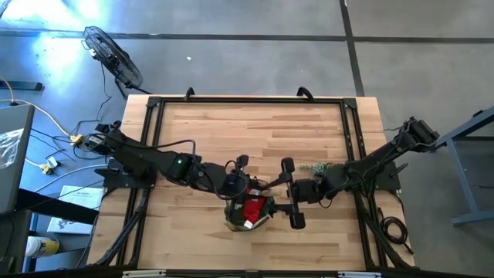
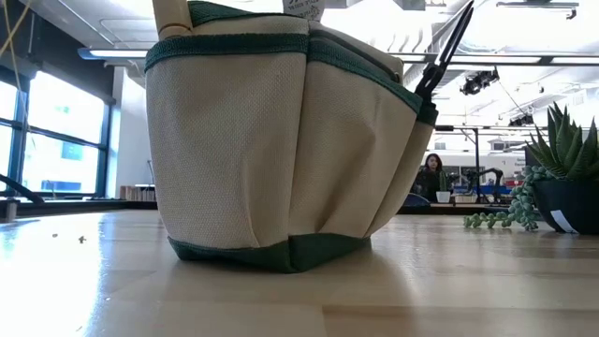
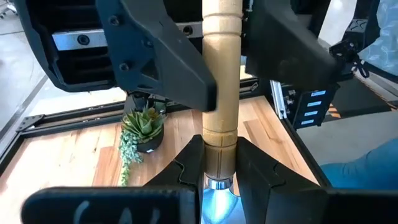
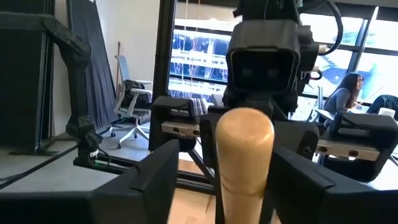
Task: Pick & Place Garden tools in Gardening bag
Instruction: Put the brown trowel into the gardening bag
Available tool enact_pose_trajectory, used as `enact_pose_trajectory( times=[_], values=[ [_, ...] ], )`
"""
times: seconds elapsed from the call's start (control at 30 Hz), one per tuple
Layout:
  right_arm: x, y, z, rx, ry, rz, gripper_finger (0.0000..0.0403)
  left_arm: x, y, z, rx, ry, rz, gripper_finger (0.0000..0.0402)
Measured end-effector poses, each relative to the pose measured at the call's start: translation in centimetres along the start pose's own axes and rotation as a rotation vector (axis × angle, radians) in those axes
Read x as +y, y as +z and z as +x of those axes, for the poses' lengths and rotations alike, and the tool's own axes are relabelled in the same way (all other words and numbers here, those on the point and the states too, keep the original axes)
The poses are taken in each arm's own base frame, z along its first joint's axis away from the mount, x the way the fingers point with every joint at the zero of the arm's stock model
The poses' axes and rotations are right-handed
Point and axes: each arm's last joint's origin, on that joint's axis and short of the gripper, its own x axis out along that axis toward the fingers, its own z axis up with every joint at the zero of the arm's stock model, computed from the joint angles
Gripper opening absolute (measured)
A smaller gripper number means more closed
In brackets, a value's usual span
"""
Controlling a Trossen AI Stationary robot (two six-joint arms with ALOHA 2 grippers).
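A trowel (image 3: 221,87) is held upright, handle up, clamped by the left gripper (image 3: 219,171) over the bag (image 2: 281,140); the right gripper (image 1: 291,193) is closing on the handle.

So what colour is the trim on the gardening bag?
Dark green trim on the cream gardening bag, clearest in the low view.

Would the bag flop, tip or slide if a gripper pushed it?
Probably soft: the bag is stitched cloth, so its walls likely give. Its base is broad and flat, so tipping seems unlikely; on the smooth wooden table it may slide.
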Motion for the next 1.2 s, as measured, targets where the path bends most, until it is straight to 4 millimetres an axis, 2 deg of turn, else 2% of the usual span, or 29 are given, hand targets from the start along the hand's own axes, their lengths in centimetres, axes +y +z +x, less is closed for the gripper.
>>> enact_pose_trajectory(
  times=[0.33,0.73,0.8,1.03,1.2],
  values=[
    [-0.09,-0.28,0.00,0.032,-0.029,-0.044,0.0052,0.00,-0.01,0.00,0.001,-0.001,-0.010,0.0054],
    [-0.05,-0.44,-0.03,0.049,-0.021,-0.057,0.0054,-0.03,-0.17,0.03,0.016,-0.008,-0.018,0.0054],
    [-0.05,-0.44,-0.03,0.048,-0.019,-0.056,0.0054,-0.04,-0.17,0.03,0.016,-0.010,-0.023,0.0076],
    [0.04,-0.70,-0.06,0.068,-0.013,-0.061,0.0054,-0.02,-0.13,-0.03,0.015,-0.010,-0.026,0.0217],
    [-0.03,-0.81,-0.07,0.082,-0.038,-0.066,0.0054,-0.01,-0.14,-0.03,0.015,-0.006,-0.026,0.0266]
  ],
)
